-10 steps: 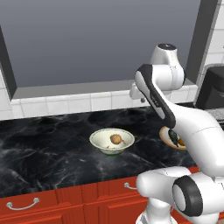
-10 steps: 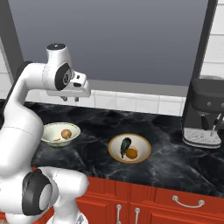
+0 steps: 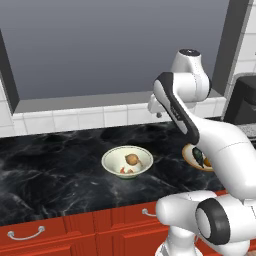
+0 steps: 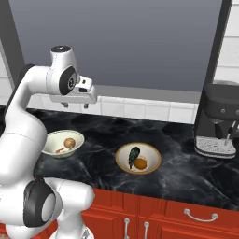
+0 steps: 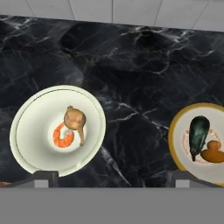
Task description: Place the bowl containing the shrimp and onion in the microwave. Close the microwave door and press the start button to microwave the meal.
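- Hand view looks straight down on the black marble worktop [image 5: 131, 65]: the bowl [image 5: 39, 105] lies to one side and the tan plate [image 5: 181, 127] to the other, with bare marble between them.
- Inside the bowl, the shrimp [image 5: 62, 136] curls against the onion [image 5: 74, 119]; the two touch at the bottom of the bowl, so the meal is already together and only the bowl needs carrying.
- The hand [image 5: 111, 177] hangs well above the worktop with its jaws spread wide and nothing between them. One fingertip [image 5: 41, 178] lines up with the bowl's near rim and the other sits by the plate's edge, so the hand is centred between the two dishes, not over the bowl.
- From the left base view, the bowl [image 3: 127, 162] stands midway between the front and back edges of the worktop, about mid-length, upright and clear of everything else. The plate [image 3: 192, 159] is partly hidden by the arm.
- In the right base view, the hand [image 4: 74, 98] is held high, well out from the tiled back wall, above the worktop between the two dishes. The plate [image 4: 138, 158] holds a dark piece and an orange piece and is not the dish wanted.
- A coffee machine [image 4: 217, 121] stands at the right end of the worktop, well apart from both dishes.
- My reading: this is a high approach pose, chosen to survey both dishes. Next the hand should shift over the bowl and come down on its rim; the thin sloping rim could slip, or the bowl could tip and spill the food.
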Available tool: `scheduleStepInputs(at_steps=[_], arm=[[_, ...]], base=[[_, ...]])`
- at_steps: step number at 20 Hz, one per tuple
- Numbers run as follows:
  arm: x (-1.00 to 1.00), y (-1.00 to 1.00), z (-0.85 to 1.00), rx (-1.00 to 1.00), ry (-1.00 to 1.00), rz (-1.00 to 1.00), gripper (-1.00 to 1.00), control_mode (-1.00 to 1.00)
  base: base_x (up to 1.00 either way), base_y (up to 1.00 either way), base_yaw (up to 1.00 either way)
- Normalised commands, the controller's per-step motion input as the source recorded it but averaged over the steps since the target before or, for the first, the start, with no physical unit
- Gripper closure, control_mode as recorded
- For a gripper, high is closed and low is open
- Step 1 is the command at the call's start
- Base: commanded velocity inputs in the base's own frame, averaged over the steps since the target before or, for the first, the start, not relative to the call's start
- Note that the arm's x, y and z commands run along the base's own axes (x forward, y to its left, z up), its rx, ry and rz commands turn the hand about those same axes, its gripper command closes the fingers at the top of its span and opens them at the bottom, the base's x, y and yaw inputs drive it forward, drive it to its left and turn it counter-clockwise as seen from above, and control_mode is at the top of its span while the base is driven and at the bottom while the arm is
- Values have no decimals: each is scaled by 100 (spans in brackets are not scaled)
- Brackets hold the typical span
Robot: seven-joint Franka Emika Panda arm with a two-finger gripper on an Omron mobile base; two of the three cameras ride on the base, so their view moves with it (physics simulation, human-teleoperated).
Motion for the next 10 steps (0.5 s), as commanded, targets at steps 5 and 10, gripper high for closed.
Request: scheduleStepInputs(at_steps=[5,10], arm=[[0,0,0,0,0,0,-100,-100],[-7,-3,-1,0,0,0,-100,-100]], base=[[0,0,0],[0,0,0]])
